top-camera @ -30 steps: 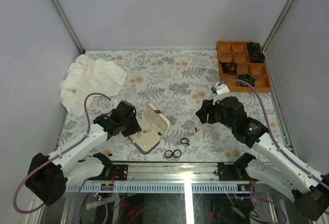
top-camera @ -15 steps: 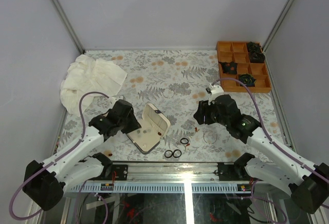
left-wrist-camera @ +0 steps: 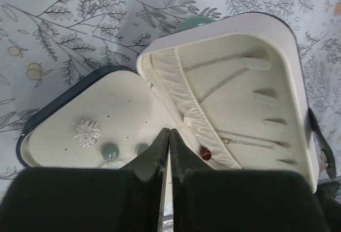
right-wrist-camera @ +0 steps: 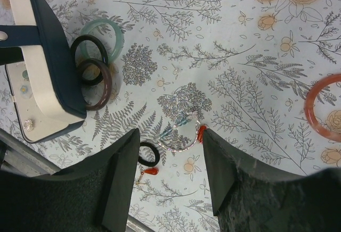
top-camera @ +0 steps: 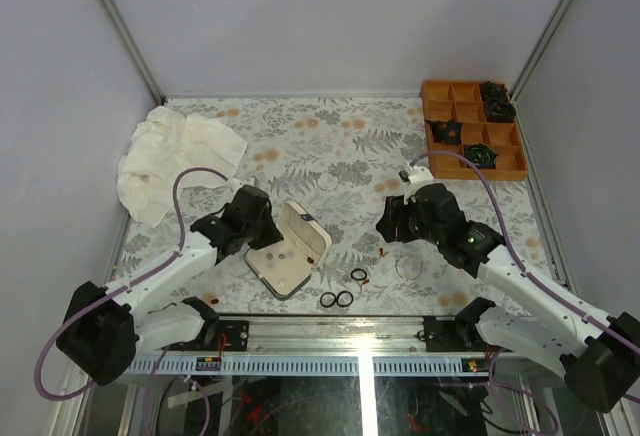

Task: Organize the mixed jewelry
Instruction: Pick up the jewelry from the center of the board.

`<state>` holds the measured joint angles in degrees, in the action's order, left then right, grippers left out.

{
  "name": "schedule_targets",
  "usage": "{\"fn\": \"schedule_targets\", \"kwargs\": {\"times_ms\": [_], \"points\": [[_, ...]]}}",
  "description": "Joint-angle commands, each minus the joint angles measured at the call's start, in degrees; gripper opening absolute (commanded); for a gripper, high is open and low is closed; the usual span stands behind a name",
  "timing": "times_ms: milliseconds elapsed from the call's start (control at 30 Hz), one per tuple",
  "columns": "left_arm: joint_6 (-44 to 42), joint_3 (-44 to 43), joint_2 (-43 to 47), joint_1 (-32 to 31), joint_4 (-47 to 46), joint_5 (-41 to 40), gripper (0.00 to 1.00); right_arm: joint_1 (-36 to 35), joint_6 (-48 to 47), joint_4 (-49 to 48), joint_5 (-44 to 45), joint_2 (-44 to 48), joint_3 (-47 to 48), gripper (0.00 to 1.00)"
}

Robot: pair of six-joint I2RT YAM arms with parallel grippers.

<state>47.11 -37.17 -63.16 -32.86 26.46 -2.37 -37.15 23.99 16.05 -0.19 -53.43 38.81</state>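
Left gripper (left-wrist-camera: 166,139) fingers are pressed together directly above the open case (left-wrist-camera: 234,99). Right gripper (right-wrist-camera: 169,136) is held spread; a clear hoop (right-wrist-camera: 181,149) is located between its fingers, a black ring (right-wrist-camera: 148,154) just beside one finger.

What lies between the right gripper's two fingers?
In the right wrist view, a thin clear hoop with a red bead lies on the cloth between the right gripper's open fingers; a small black ring sits beside it.
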Motion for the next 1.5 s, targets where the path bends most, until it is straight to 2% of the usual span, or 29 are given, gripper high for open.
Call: {"fn": "schedule_targets", "kwargs": {"times_ms": [0, 567, 900, 1467], "points": [[-1.2, -0.5, -0.8, -0.5, -6.4, 1.9, 0.0, -0.4, -0.5, -0.9, 0.6, -0.2, 1.0, 0.57], [3.3, 7.5, 4.0, -3.4, -4.8, 2.0, 0.0, -0.4, -0.7, -0.5, 0.5, -0.7, 0.8, 0.58], [3.7, 8.9, 3.6, -3.4, -5.1, 2.3, 0.0, -0.3, -0.9, -0.1, 0.6, -0.8, 0.9, 0.58], [5.4, 9.4, 11.1, -3.8, -0.7, 0.9, 0.0, -0.3, -0.4, 0.5, 1.4, -2.3, 0.2, 0.58]]}}
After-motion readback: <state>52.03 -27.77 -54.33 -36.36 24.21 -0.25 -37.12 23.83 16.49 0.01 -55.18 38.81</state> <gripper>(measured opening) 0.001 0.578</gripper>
